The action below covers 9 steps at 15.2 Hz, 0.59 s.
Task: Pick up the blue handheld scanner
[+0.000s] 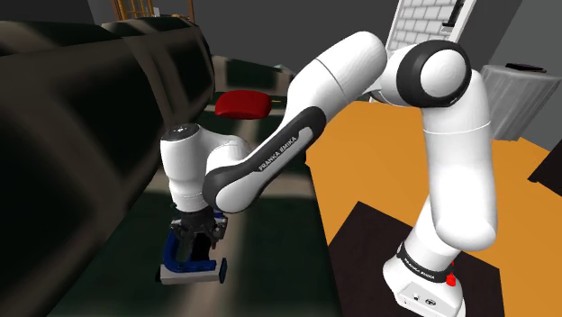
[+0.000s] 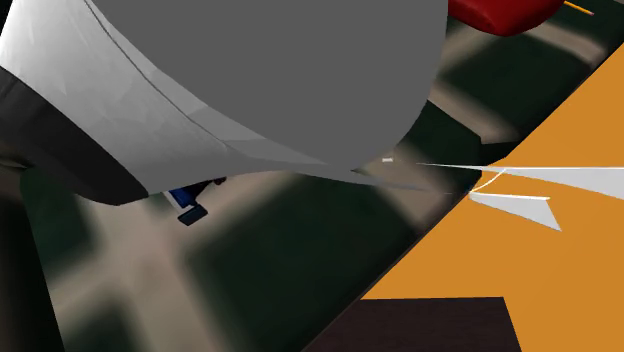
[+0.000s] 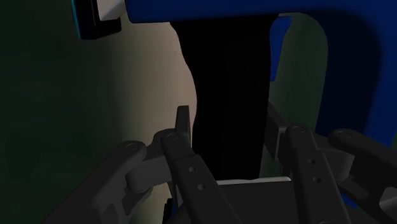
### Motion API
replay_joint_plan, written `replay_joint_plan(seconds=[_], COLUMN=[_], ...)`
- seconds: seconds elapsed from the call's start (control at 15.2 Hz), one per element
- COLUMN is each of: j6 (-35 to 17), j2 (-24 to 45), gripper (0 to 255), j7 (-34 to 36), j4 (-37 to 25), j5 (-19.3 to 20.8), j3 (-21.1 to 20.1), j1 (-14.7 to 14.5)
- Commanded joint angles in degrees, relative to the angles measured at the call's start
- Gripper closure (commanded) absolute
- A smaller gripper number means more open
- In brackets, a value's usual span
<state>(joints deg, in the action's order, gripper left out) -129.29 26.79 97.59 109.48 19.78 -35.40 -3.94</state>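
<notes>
The gripper (image 1: 194, 240) is right down on the blue scanner (image 1: 190, 267), which sits on the chequered surface (image 1: 270, 234), well away from its orange edge (image 1: 317, 194). The fingers (image 3: 183, 127) stand open on both sides of the black grip (image 3: 229, 89), and the blue body runs crosswise beyond them. A dark bulk (image 1: 81, 135) looms close alongside. The red object (image 1: 241, 104) is far off, so straight up looks free.

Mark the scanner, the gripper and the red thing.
scanner (image 3: 216, 11): wrist view, on its blue body.
gripper (image 1: 197, 239): shoulder view, midway between the fingertips.
red thing (image 1: 243, 104): shoulder view, middle of its top side.
</notes>
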Motion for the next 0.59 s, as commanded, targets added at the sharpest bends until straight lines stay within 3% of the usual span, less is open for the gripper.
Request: replay_joint_plan(seconds=[0.0, 0.53], j6=[1.2, 4.8], j2=[-1.2, -4.0], gripper=[255, 255], j7=[-0.5, -1.9], j4=[-0.3, -1.5], j5=[-0.9, -3.2], j3=[-0.6, -2.0], j1=[0.4, 1.4])
